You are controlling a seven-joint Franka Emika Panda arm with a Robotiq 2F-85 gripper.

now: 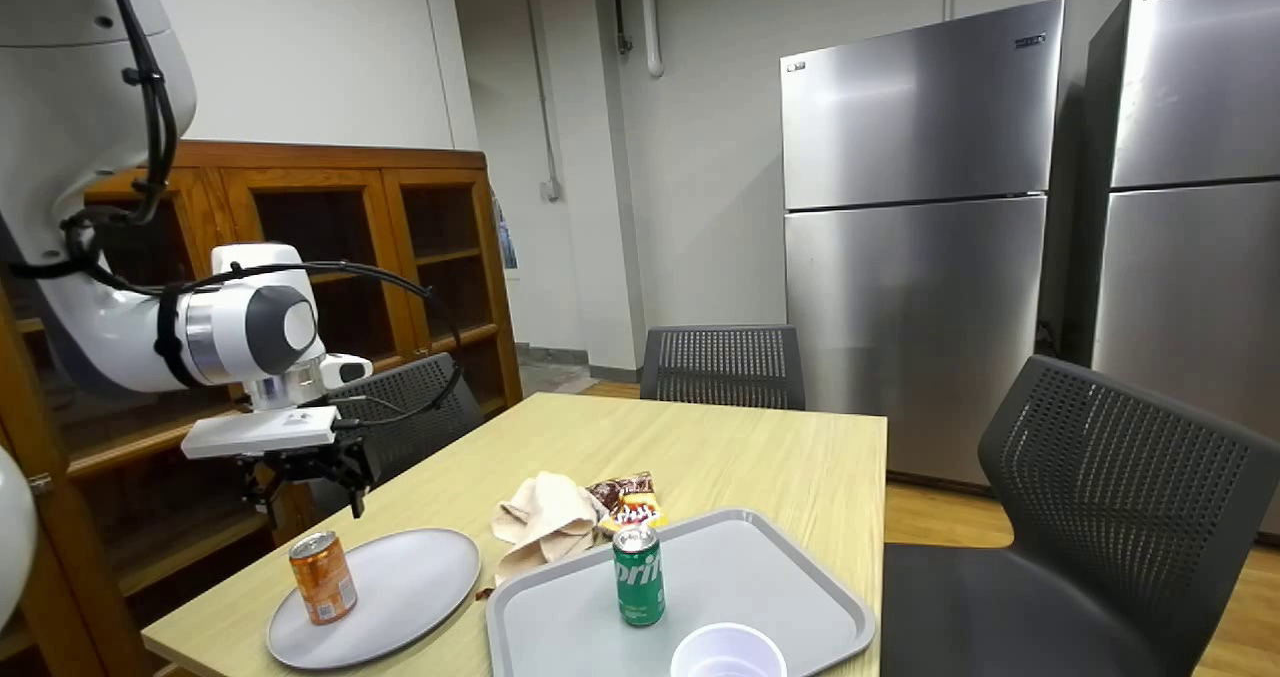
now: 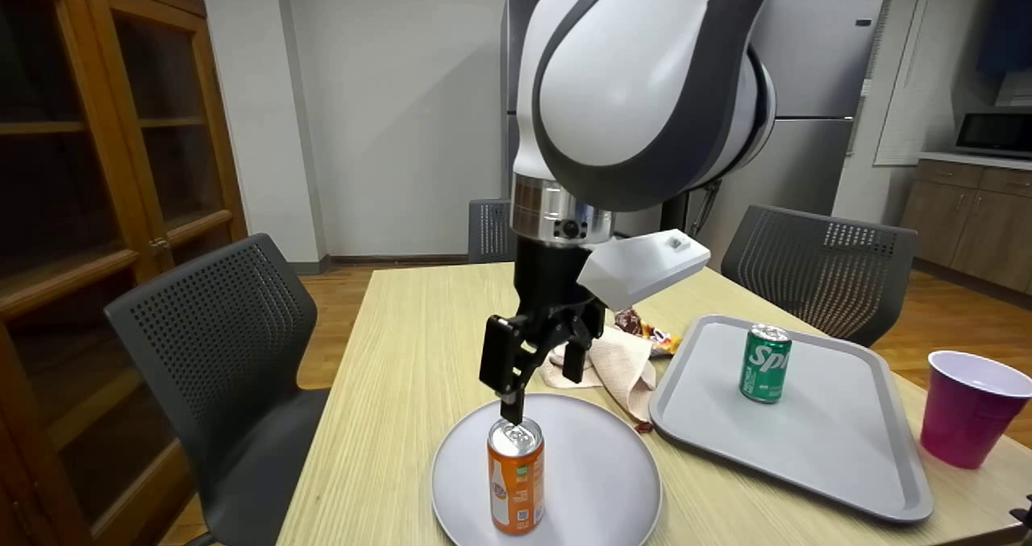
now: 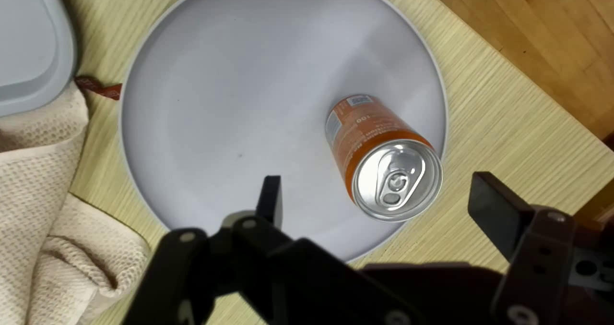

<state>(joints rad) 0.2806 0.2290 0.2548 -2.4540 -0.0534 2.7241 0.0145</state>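
Two silver fridges (image 1: 915, 287) and a brown wood cabinet (image 1: 393, 247) stand past a light wood table (image 1: 720, 437) in an exterior view. On the table, an orange can (image 1: 323, 582) stands up on a flat gray plate (image 1: 420, 577), and the gripper (image 1: 312, 505) hangs above the can with nothing in it. Not far off are a tan cloth (image 1: 560, 517), a shiny snack bag (image 1: 634, 505), and a gray tray (image 1: 760, 567) with a green can (image 1: 639, 579) on it. In an exterior view, a black fingertip (image 2: 512, 409) shows just over the lid (image 2: 516, 437) of the orange can, and it is hard to tell how big the gap is. A purple cup (image 2: 967, 417) stands near the tray. In the wrist view, the jaws are wide apart, and the lid shows between the black pads (image 3: 494, 214), closer to the pad on the right side of that view. To hold this can well, it seems best to slide over a bit so both gaps match, then go straight down, slowly, so no finger bumps the lid or tips the can. The can stands off to one side of the plate, so one finger may come down close to the rim; it should stop before it pokes the plate. The jaws should squeeze softly, since a thin can may dent.
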